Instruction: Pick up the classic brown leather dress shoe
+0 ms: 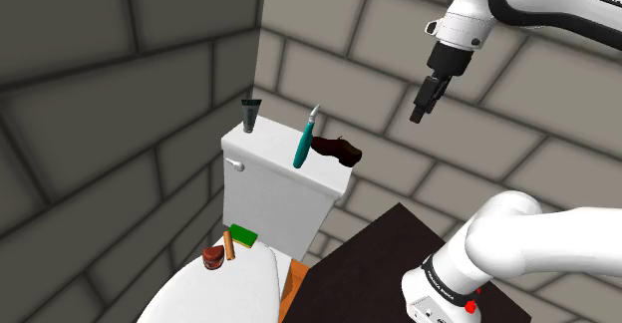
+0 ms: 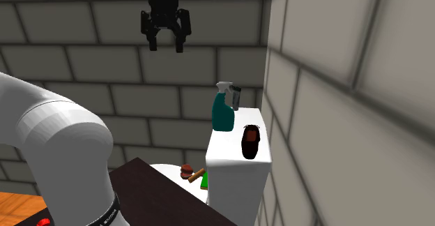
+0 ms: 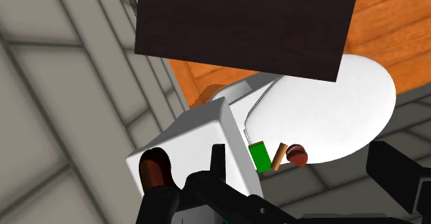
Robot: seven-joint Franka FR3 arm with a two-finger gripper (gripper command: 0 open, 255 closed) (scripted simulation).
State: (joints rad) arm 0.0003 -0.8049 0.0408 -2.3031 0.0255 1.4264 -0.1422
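Gripper (image 2: 165, 47) hovers, jaws apart — well clear of the brown shoe (image 2: 250, 141).

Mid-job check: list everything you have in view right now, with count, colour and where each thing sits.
dress shoe: 1, dark brown, on the toilet tank's lid, at the shoulder view's right end
spray bottle: 1, teal, on the tank lid beside the shoe
tube: 1, dark grey, upright at the tank lid's far corner
block: 1, green, on the toilet lid by the tank
stick: 1, orange-brown, next to the block
round object: 1, dark red, beside the stick
toilet tank: 1, white, in the wall corner
toilet lid: 1, white, closed
stand: 1, dark brown, beside the toilet
arm: 1, white, on the stand
end effector: 1, black, open, high above the tank
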